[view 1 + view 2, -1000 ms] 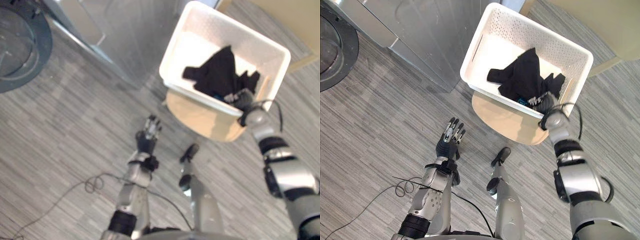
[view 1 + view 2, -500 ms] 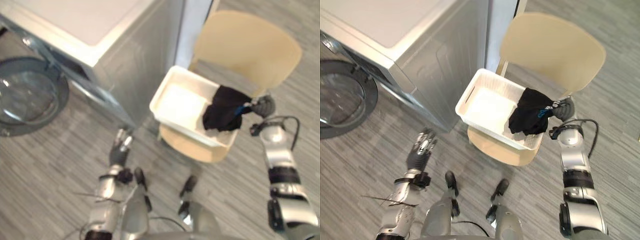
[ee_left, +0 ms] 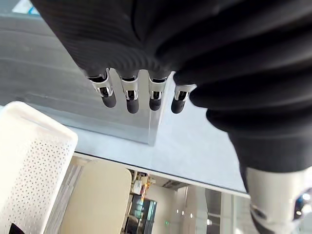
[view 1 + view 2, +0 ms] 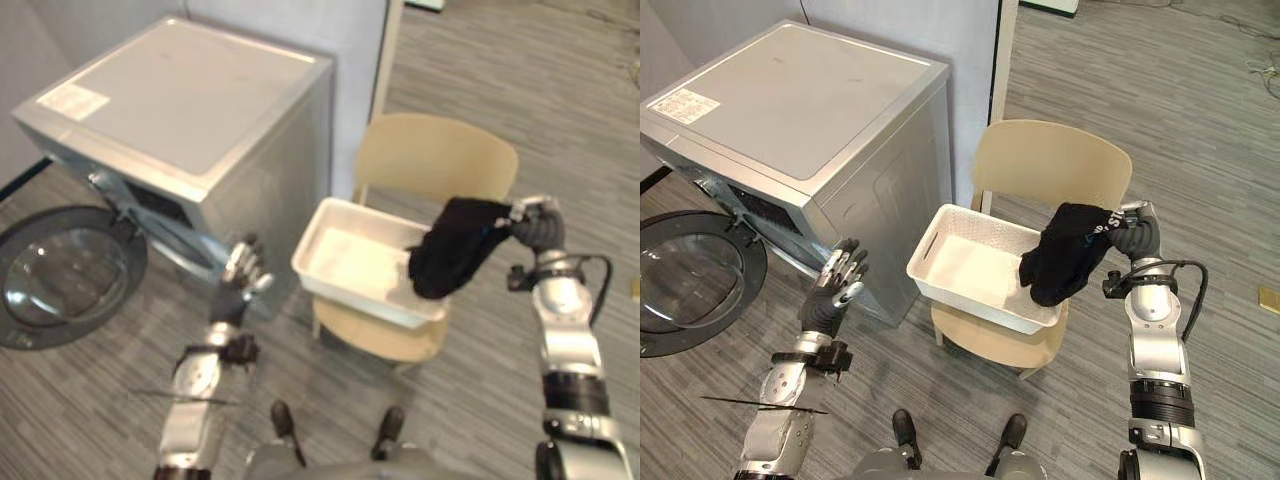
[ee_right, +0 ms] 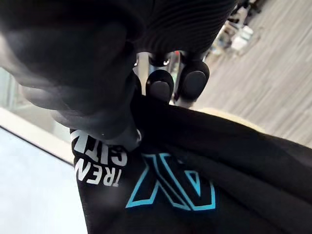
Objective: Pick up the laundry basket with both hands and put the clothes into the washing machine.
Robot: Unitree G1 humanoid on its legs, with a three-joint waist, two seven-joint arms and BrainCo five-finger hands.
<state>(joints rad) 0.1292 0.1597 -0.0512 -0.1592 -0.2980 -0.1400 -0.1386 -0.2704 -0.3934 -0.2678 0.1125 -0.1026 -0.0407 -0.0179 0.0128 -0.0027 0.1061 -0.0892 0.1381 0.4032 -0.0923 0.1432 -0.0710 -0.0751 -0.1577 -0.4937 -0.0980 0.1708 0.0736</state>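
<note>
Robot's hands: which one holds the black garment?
The right hand, curled round the black garment over the white laundry basket; the left hand is open and empty.

The two eye views look steeply down from the head, slightly apart, sharing the washing machine, chair, basket, left hand and right hand. Each wrist view looks along its own hand from very close, the right onto the black garment.
</note>
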